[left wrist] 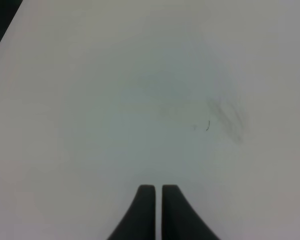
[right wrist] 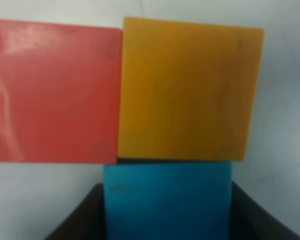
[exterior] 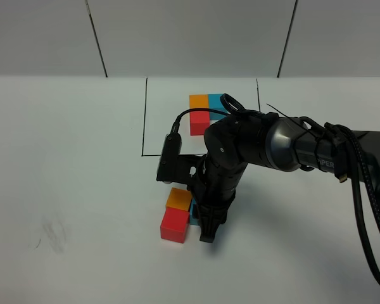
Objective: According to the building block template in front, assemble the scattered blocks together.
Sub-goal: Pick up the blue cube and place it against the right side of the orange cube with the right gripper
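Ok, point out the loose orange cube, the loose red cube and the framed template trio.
orange cube (exterior: 178, 197), exterior high view, on its top face.
red cube (exterior: 175, 227), exterior high view, on its front-top face.
template trio (exterior: 199, 121), exterior high view, on its red cube.

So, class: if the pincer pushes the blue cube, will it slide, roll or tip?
Probably slide: the blue cube has flat faces and sits low, so rolling or tipping looks unlikely. It looks rigid, keeping straight edges between the right pincer fingers. It meets the orange cube, which might shift too.
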{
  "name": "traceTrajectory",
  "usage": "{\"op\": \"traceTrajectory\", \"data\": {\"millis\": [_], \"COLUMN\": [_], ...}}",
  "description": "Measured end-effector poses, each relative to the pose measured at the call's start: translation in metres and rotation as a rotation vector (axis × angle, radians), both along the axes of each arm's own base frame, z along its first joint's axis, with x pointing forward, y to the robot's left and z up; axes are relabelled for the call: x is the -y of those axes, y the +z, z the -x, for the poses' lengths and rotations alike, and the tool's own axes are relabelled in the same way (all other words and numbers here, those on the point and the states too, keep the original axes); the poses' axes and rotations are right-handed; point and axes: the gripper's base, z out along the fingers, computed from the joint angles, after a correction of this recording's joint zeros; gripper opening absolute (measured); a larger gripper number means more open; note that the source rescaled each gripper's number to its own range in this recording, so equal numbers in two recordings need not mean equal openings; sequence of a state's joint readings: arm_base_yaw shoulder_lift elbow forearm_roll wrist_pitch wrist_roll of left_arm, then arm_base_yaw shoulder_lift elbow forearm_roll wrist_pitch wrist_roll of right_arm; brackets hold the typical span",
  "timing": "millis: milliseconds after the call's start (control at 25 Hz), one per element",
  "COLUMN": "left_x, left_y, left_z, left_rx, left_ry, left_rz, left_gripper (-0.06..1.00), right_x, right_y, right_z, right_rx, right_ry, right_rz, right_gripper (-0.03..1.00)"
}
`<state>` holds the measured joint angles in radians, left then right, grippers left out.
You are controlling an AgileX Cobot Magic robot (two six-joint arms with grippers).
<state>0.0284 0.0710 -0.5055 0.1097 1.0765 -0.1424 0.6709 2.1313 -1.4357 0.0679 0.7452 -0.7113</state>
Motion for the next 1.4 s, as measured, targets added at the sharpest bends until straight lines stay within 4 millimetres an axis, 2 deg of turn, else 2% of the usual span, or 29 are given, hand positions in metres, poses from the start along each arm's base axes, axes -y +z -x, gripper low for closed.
{"op": "traceTrajectory", "data": {"millis": [200,520,920,1160,1400], "left_x": [0.000,0.000,0.000,0.000,0.000], "left_y": [0.000,0.000,0.000,0.000,0.000], "left_z": [0.000,0.000,0.000,0.000,0.000], "left_rx": [0.000,0.000,0.000,0.000,0.000], "left_ry": [0.000,0.000,0.000,0.000,0.000], "left_rz": [0.000,0.000,0.000,0.000,0.000], "left_gripper": [0.00,0.00,0.00,0.00,0.00], "right_x": [0.000,0.000,0.005,0.010,0.025], "right_y": [0.000,-0.001,0.001,0.028,0.059], "right_z": [0.000,0.000,-0.001,-0.001,0.001], "right_rx": [-0.001,-0.002,0.012,0.078,0.110], "right_ry": [-0.001,-0.006,-0.013,-0.029,-0.070], "right_rz": [0.000,0.000,0.057,0.057,0.102], "right_gripper": [0.50,0.72,0.74,0.74,0.74]}}
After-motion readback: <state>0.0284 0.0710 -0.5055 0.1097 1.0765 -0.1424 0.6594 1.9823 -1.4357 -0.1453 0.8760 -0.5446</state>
